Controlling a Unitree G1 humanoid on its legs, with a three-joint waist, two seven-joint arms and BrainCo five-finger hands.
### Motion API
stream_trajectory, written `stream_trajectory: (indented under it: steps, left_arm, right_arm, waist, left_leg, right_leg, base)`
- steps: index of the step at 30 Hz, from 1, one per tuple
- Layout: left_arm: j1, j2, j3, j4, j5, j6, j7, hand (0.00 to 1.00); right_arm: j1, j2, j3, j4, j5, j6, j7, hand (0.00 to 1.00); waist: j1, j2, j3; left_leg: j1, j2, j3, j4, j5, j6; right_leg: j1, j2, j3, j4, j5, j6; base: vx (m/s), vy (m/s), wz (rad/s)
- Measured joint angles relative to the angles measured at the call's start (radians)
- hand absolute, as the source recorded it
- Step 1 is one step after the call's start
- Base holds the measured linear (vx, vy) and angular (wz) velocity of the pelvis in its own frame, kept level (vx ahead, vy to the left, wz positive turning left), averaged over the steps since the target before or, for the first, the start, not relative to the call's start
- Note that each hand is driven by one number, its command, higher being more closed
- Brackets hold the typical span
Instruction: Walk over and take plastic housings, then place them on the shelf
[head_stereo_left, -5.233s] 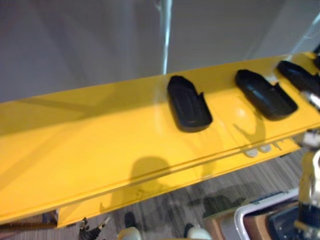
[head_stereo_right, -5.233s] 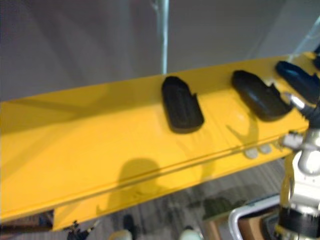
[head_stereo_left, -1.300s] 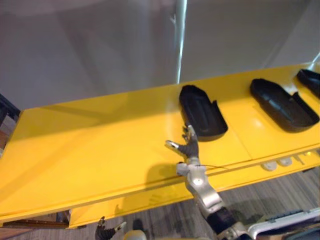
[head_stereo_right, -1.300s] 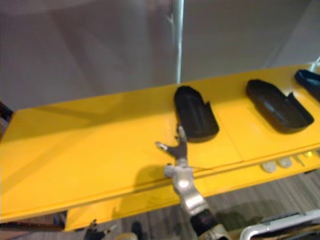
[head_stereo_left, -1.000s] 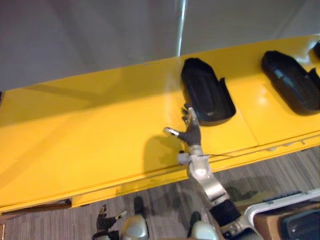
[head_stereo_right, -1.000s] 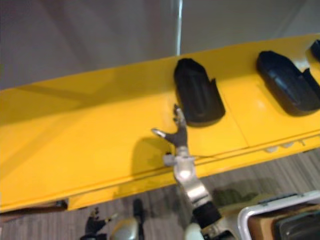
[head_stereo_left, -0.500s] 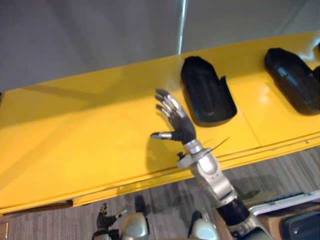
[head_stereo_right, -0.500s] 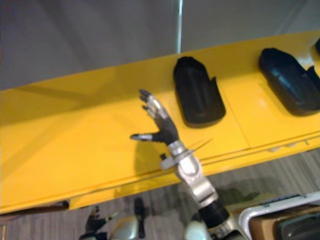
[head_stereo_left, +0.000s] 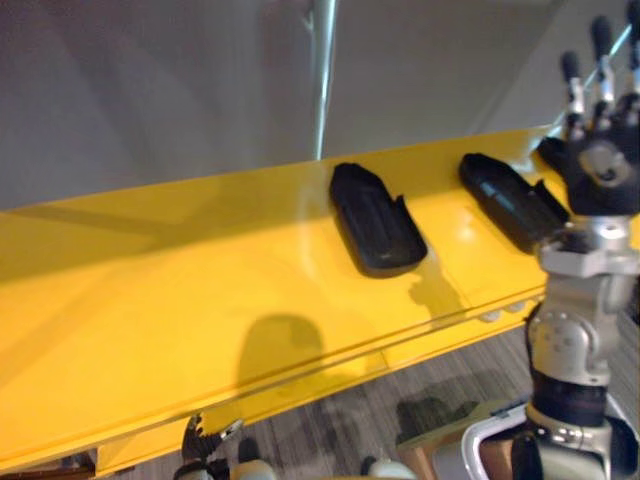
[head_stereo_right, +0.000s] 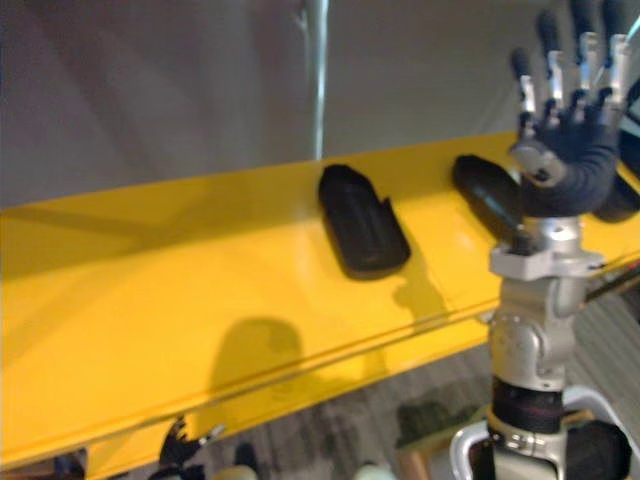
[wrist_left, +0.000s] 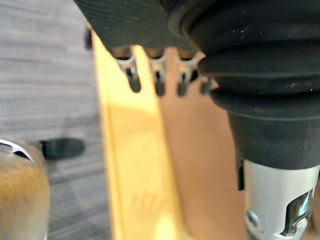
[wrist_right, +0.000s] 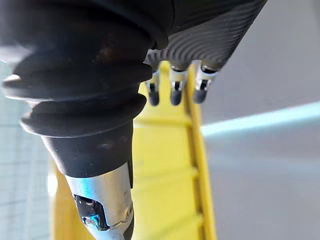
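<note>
Two black plastic housings lie open side up on the yellow shelf (head_stereo_left: 150, 300): one in the middle (head_stereo_left: 375, 220) and one further right (head_stereo_left: 508, 200). A third dark piece (head_stereo_left: 549, 151) peeks out behind my right hand. My right hand (head_stereo_left: 600, 160) is raised upright in front of the shelf's right end, fingers straight and spread, holding nothing. In the right wrist view its fingertips (wrist_right: 173, 92) point along the yellow shelf. My left hand (head_stereo_left: 205, 440) hangs low below the shelf's front edge, fingers relaxed and empty; its fingertips (wrist_left: 159, 85) show over the yellow edge.
A grey wall with a bright metal upright (head_stereo_left: 322, 70) stands behind the shelf. The shelf's left half is bare yellow surface. Below its front lip lies grey striped floor (head_stereo_left: 450, 375), with a white-rimmed bin (head_stereo_left: 475, 445) at lower right.
My right hand has swung from over the shelf beside the middle housing to the right and risen upright, still empty. The camera has shifted, so the housings sit further left in view.
</note>
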Motion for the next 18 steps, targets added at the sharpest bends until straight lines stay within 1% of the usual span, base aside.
stream_trajectory:
  steps: [1, 2, 3, 4, 6, 7, 8, 9, 10, 11, 12, 13, 14, 16, 17, 18]
  left_arm:
    - [0.010, -0.007, 0.016, 0.013, 0.000, 0.000, -0.001, 0.00]
    - [0.014, -0.008, 0.019, 0.017, 0.000, 0.000, -0.001, 0.00]
    - [0.039, -0.012, 0.019, 0.027, 0.004, 0.000, -0.002, 0.00]
    - [0.056, -0.020, 0.018, 0.041, 0.010, 0.000, -0.005, 0.00]
    - [0.072, -0.028, 0.019, 0.050, 0.016, 0.000, -0.005, 0.00]
    - [0.076, -0.033, 0.017, 0.058, 0.026, -0.001, -0.006, 0.00]
    - [0.074, -0.034, 0.016, 0.058, 0.031, -0.001, -0.006, 0.00]
    - [0.076, -0.033, 0.014, 0.058, 0.044, -0.001, -0.007, 0.00]
    - [0.075, -0.029, 0.005, 0.058, 0.052, -0.001, -0.009, 0.00]
    - [0.072, -0.022, -0.013, 0.058, 0.052, -0.001, -0.012, 0.00]
    - [0.069, -0.016, -0.027, 0.057, 0.052, -0.001, -0.014, 0.00]
    - [0.063, -0.008, -0.042, 0.057, 0.051, -0.001, -0.023, 0.00]
    - [0.059, 0.002, -0.071, 0.057, 0.051, 0.000, -0.038, 0.00]
    - [0.051, 0.013, -0.100, 0.055, 0.051, 0.000, -0.057, 0.00]
    - [0.046, 0.019, -0.114, 0.054, 0.051, 0.000, -0.071, 0.00]
    - [0.042, 0.020, -0.119, 0.053, 0.052, 0.001, -0.077, 0.00]
  right_arm:
    - [0.067, 0.003, -0.029, 0.004, -0.027, -0.001, -0.037, 0.00]
    - [0.089, 0.005, -0.038, 0.006, -0.039, -0.001, -0.049, 0.00]
    - [0.168, 0.018, -0.056, 0.024, -0.086, -0.001, -0.090, 0.00]
    - [0.236, 0.044, -0.072, 0.042, -0.126, 0.000, -0.117, 0.00]
    - [0.323, 0.088, -0.076, 0.089, -0.164, 0.000, -0.150, 0.00]
    - [0.412, 0.138, -0.067, 0.152, -0.182, -0.005, -0.175, 0.00]
    - [0.441, 0.158, -0.053, 0.182, -0.193, -0.010, -0.185, 0.00]
    - [0.485, 0.187, -0.028, 0.232, -0.214, -0.021, -0.205, 0.00]
    - [0.537, 0.223, 0.004, 0.289, -0.278, -0.032, -0.256, 0.00]
    - [0.584, 0.255, 0.039, 0.336, -0.357, -0.062, -0.316, 0.00]
    - [0.602, 0.270, 0.054, 0.347, -0.382, -0.074, -0.340, 0.00]
    - [0.626, 0.297, 0.084, 0.352, -0.403, -0.106, -0.369, 0.00]
    - [0.640, 0.317, 0.118, 0.352, -0.414, -0.141, -0.387, 0.00]
    - [0.652, 0.331, 0.172, 0.351, -0.426, -0.178, -0.396, 0.00]
    - [0.656, 0.332, 0.203, 0.344, -0.426, -0.185, -0.395, 0.00]
    - [0.655, 0.332, 0.215, 0.338, -0.426, -0.188, -0.394, 0.00]
  waist:
    - [-0.016, 0.010, -0.007]
    - [-0.021, 0.013, -0.009]
    - [-0.041, 0.025, -0.018]
    - [-0.049, 0.035, -0.025]
    - [-0.070, 0.040, -0.033]
    - [-0.080, 0.048, -0.039]
    - [-0.083, 0.051, -0.038]
    - [-0.097, 0.052, -0.039]
    - [-0.102, 0.053, -0.038]
    - [-0.103, 0.054, -0.039]
    - [-0.104, 0.055, -0.039]
    - [-0.112, 0.056, -0.040]
    - [-0.123, 0.056, -0.039]
    - [-0.125, 0.055, -0.039]
    - [-0.124, 0.060, -0.041]
    - [-0.123, 0.060, -0.043]
  left_leg:
    - [0.001, 0.010, 0.013, 0.000, 0.003, -0.004]
    - [0.003, 0.013, 0.017, 0.000, 0.004, -0.005]
    - [0.012, 0.026, 0.034, 0.000, 0.008, -0.013]
    - [0.020, 0.035, 0.055, 0.000, 0.010, -0.016]
    - [0.022, 0.046, 0.080, 0.000, 0.012, -0.020]
    - [0.031, 0.054, 0.110, 0.000, 0.011, -0.025]
    - [0.038, 0.057, 0.129, 0.000, 0.009, -0.027]
    - [0.045, 0.058, 0.138, 0.000, 0.008, -0.029]
    - [0.056, 0.060, 0.159, 0.000, 0.001, -0.037]
    - [0.059, 0.060, 0.185, 0.000, -0.005, -0.038]
    - [0.059, 0.059, 0.194, 0.000, -0.009, -0.034]
    - [0.058, 0.057, 0.212, 0.000, -0.010, -0.033]
    - [0.058, 0.055, 0.226, 0.000, -0.013, -0.031]
    - [0.072, 0.054, 0.249, 0.000, -0.019, -0.033]
    - [0.073, 0.054, 0.259, 0.001, -0.022, -0.035]
    - [0.072, 0.053, 0.262, 0.001, -0.024, -0.035]
  right_leg:
    - [-0.005, 0.010, 0.007, 0.000, 0.002, -0.004]
    - [-0.006, 0.013, 0.010, 0.000, 0.002, -0.005]
    - [-0.017, 0.026, 0.030, 0.003, 0.003, -0.010]
    - [-0.027, 0.034, 0.053, 0.003, 0.001, -0.014]
    - [-0.045, 0.046, 0.078, 0.003, 0.003, -0.016]
    - [-0.059, 0.057, 0.108, 0.003, 0.004, -0.018]
    - [-0.059, 0.059, 0.115, 0.002, 0.004, -0.017]
    - [-0.060, 0.061, 0.126, 0.001, 0.006, -0.017]
    - [-0.063, 0.064, 0.143, 0.004, 0.006, -0.015]
    - [-0.073, 0.065, 0.165, 0.005, 0.008, -0.014]
    - [-0.079, 0.064, 0.169, 0.005, 0.008, -0.014]
    - [-0.092, 0.062, 0.182, 0.004, 0.009, -0.015]
    - [-0.096, 0.062, 0.193, 0.001, 0.014, -0.017]
    - [-0.099, 0.062, 0.207, -0.004, 0.024, -0.017]
    - [-0.106, 0.063, 0.216, -0.004, 0.025, -0.018]
    - [-0.108, 0.063, 0.217, -0.005, 0.025, -0.018]
  base:
    - [-0.08, -0.049, -0.22]
    - [-0.09, -0.047, -0.32]
    - [-0.07, -0.043, -0.48]
    - [-0.07, -0.040, -0.55]
    - [-0.05, -0.030, -0.50]
    - [-0.04, -0.028, -0.58]
    - [-0.03, -0.020, -0.55]
    - [-0.02, -0.005, -0.45]
    - [-0.04, 0.004, -0.53]
    - [-0.04, 0.009, -0.53]
    - [-0.03, 0.023, -0.50]
    - [0.01, 0.029, -0.41]
    - [0.02, 0.029, -0.37]
    - [0.02, 0.019, -0.33]
    - [0.02, 0.011, -0.27]
    - [0.04, 0.005, -0.14]
